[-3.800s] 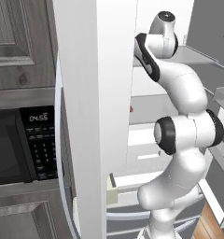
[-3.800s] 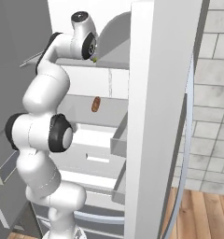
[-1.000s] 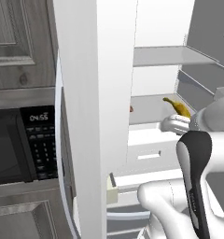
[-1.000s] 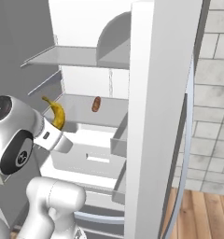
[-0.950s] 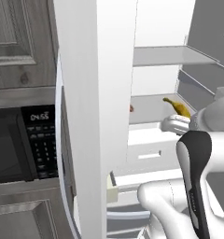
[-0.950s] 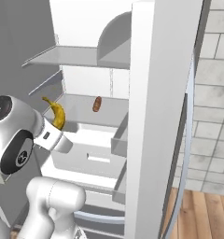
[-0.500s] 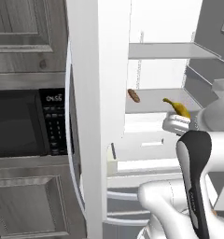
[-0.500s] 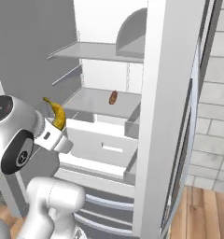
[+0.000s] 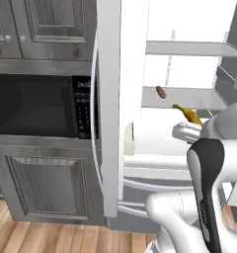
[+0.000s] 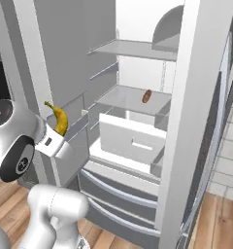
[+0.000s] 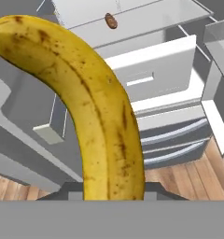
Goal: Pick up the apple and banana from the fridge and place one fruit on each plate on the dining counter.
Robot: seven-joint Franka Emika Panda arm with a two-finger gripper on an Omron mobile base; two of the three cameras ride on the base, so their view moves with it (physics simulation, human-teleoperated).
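Claw [image 10: 54, 137] pinches the banana [image 10: 58, 119], which stands upright just above its jaws, clear of the fridge [image 10: 133, 141] ahead. We have backed the base away in the last second, the shelves receding: one fruit is out, and the plates come next.

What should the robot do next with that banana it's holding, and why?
Probably keep backing away and turn toward the dining counter. The gripper is shut on the banana, which is already outside the fridge, well clear of its shelves, so nothing remains here but carrying it to a plate.
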